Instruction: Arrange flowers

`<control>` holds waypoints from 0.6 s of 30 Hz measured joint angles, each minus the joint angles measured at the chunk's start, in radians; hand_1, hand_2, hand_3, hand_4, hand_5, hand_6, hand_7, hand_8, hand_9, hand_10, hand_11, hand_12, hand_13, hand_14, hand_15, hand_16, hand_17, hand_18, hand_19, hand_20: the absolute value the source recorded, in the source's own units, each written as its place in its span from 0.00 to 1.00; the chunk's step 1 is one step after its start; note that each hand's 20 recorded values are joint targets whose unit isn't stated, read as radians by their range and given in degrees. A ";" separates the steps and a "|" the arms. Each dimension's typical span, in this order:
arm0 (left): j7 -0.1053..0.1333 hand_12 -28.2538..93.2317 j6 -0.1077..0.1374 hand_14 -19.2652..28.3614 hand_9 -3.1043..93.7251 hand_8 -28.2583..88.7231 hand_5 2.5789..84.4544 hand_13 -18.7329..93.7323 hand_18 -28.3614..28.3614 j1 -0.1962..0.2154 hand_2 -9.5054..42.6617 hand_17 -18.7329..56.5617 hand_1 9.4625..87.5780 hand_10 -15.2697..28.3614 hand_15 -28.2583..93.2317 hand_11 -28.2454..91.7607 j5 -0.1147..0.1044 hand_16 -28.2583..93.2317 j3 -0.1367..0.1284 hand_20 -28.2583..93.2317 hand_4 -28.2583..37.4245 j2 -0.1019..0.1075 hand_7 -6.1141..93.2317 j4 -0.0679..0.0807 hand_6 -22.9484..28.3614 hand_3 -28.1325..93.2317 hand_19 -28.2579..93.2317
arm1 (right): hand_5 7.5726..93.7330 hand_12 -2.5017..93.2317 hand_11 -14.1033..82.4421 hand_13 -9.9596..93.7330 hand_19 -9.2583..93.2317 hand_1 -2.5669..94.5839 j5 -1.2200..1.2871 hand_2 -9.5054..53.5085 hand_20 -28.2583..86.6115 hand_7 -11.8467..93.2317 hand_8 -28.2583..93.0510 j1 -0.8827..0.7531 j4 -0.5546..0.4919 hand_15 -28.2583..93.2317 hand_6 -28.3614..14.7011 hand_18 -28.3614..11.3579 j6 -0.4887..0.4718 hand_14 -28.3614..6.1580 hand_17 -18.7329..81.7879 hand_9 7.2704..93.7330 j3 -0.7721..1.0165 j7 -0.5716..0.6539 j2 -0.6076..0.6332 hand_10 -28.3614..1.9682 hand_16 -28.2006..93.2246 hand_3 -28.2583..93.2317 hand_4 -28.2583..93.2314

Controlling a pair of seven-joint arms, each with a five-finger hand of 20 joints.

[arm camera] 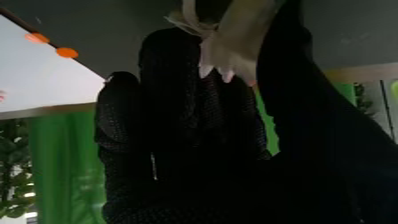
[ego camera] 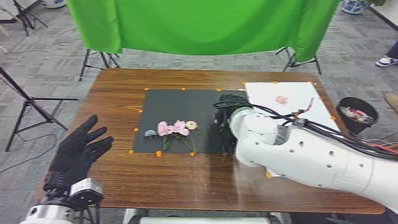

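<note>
Fingers point(arm camera: 169, 70) of the right hand point(ego camera: 223, 129) are open around a pale flower point(arm camera: 238, 46), the left hand point(ego camera: 73, 159) spread.

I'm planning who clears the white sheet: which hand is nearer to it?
Right. The right hand is over the dark mat, just left of the white sheet; the left hand is farther left, past the mat's left edge.

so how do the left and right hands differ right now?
Left hand is open, holding nothing; right hand has fingers and thumb round what looks like a pale flower. Left hand is by the table's left side; right hand is over the black mat. Both are gloved in black.
</note>
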 measured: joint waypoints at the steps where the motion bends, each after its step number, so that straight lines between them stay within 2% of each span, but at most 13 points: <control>1: 0.000 0.32 0.000 0.98 0.31 0.18 0.37 0.34 1.00 0.000 0.33 0.16 0.27 0.77 0.71 0.44 0.000 0.13 0.000 0.22 0.12 0.000 0.14 0.000 0.60 0.75 0.71 | 0.57 0.18 0.36 0.79 1.00 0.43 0.000 0.03 0.37 0.25 0.15 0.002 -0.001 0.79 0.57 0.32 0.001 0.55 0.69 0.67 0.000 0.000 0.000 0.40 0.33 0.89 0.04; 18: 0.004 0.32 0.002 0.98 0.31 0.18 0.37 0.34 1.00 0.009 0.33 0.16 0.26 0.77 0.70 0.43 -0.003 0.13 0.003 0.22 0.12 -0.002 0.14 -0.001 0.60 0.75 0.71 | 0.57 0.18 0.34 0.78 1.00 0.42 0.023 0.03 0.38 0.25 0.15 0.009 -0.024 0.79 0.57 0.30 0.002 0.54 0.67 0.65 0.033 -0.023 0.023 0.40 0.33 0.88 0.04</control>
